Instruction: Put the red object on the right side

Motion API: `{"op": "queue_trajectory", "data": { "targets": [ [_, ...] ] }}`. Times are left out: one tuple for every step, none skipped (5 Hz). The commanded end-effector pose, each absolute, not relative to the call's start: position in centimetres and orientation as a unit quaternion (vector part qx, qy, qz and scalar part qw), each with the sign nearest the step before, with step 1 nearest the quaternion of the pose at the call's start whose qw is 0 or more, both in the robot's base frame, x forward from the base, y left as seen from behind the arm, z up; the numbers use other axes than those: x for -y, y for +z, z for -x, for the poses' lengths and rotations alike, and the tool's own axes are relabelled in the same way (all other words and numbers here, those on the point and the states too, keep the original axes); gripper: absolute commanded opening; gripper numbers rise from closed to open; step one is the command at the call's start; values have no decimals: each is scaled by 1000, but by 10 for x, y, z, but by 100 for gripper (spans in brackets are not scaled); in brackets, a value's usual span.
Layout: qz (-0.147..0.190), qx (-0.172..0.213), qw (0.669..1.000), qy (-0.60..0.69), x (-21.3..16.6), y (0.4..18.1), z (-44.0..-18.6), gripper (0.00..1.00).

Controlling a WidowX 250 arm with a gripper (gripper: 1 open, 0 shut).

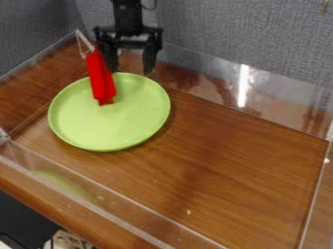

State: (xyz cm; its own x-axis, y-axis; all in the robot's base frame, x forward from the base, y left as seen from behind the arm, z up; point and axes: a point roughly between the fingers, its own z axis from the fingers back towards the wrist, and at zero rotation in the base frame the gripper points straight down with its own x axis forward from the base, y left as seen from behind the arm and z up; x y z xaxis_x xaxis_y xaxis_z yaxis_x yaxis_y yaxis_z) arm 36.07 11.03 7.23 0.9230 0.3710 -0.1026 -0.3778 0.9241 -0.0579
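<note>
Surface [221, 156]: we see glossy brown wood grain.
Clear panels [247, 83]: fencing the surface's edges.
Wall [247, 29]: grey, textured, behind the surface.

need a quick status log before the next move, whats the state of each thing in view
gripper: open, pointing down, holding nothing, just behind the plate's far edge
red object: not held, resting on the far left part of the plate, beside the gripper
green plate: flat on the table, left side, carrying only the red object
wooden table: bare wood on its right side
clear walls: upright around the table
</note>
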Motion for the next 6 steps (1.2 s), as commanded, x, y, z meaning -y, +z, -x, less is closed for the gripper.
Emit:
{"op": "queue_trajectory", "data": {
  "targets": [
    [33, 4, 976, 216, -95, 109, -360, 100],
    [33, 11, 972, 233, -97, 117, -354, 100],
    [33, 15, 967, 252, -102, 121, -348, 100],
    [29, 17, 961, 275, -109, 124, -342, 100],
    [21, 20, 959, 283, -120, 122, -343, 100],
    [12, 22, 957, 289, -128, 117, -345, 100]
  ]
}}
